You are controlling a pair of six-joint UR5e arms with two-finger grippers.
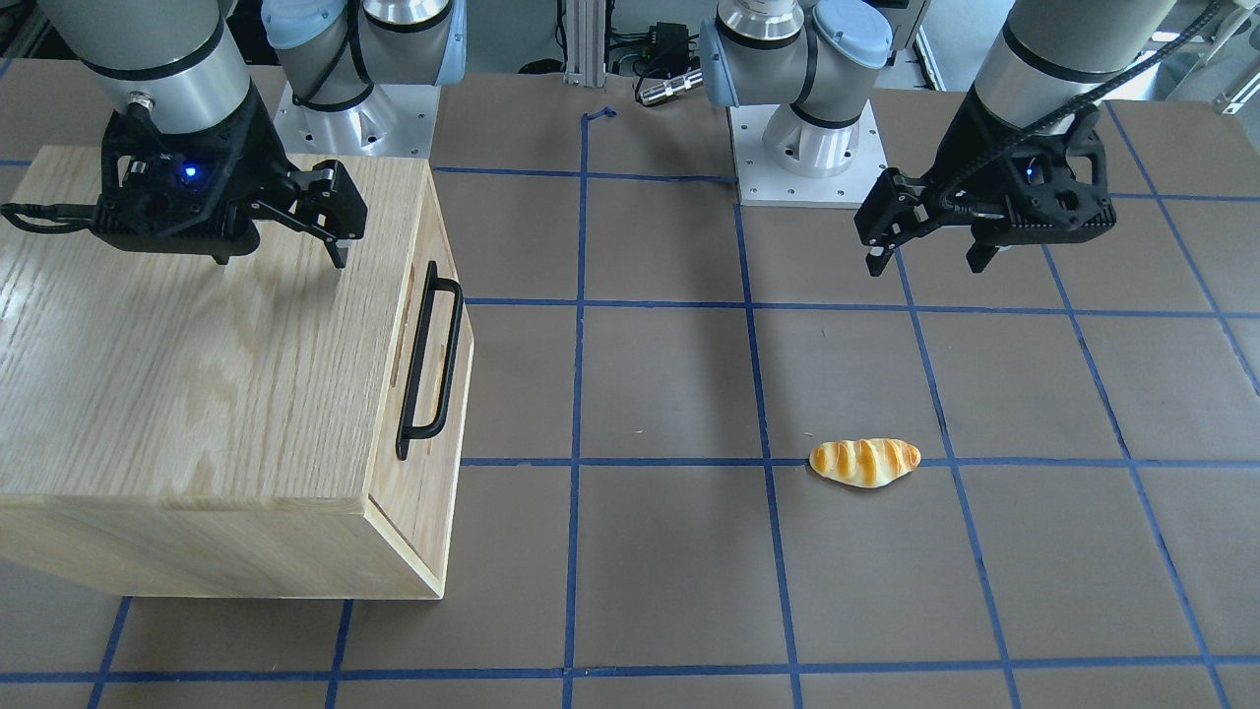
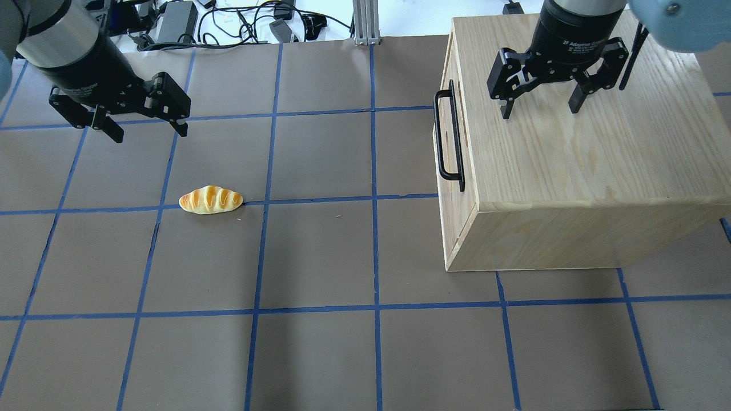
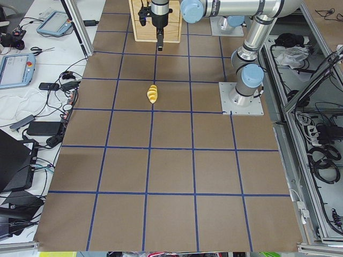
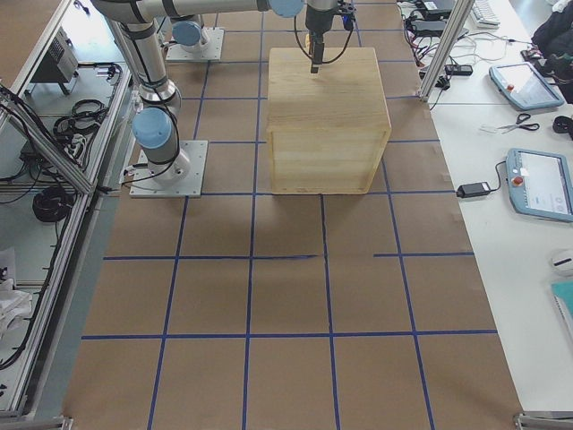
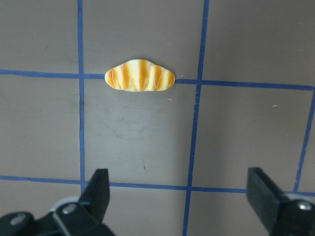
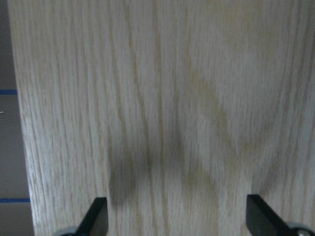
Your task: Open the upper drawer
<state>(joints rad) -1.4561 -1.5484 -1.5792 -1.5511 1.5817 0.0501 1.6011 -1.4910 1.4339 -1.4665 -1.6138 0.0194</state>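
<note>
The upper drawer (image 2: 465, 202) sits shut in the front face of the oak cabinet (image 2: 571, 160) on my right side; its black bar handle (image 2: 449, 137) faces the table's middle. The handle also shows in the front view (image 1: 430, 359). My right gripper (image 2: 539, 111) is open and empty, hovering over the cabinet's top, back from the handle; its wrist view shows only oak grain between the fingers (image 6: 98, 216). My left gripper (image 2: 149, 135) is open and empty above the bare table, far from the cabinet.
A toy bread roll (image 2: 210, 200) lies on the brown table (image 2: 320, 257) just in front of my left gripper, and it shows in the left wrist view (image 5: 140, 75). Blue tape lines grid the table. Cables and power bricks lie beyond the far edge (image 2: 228, 23).
</note>
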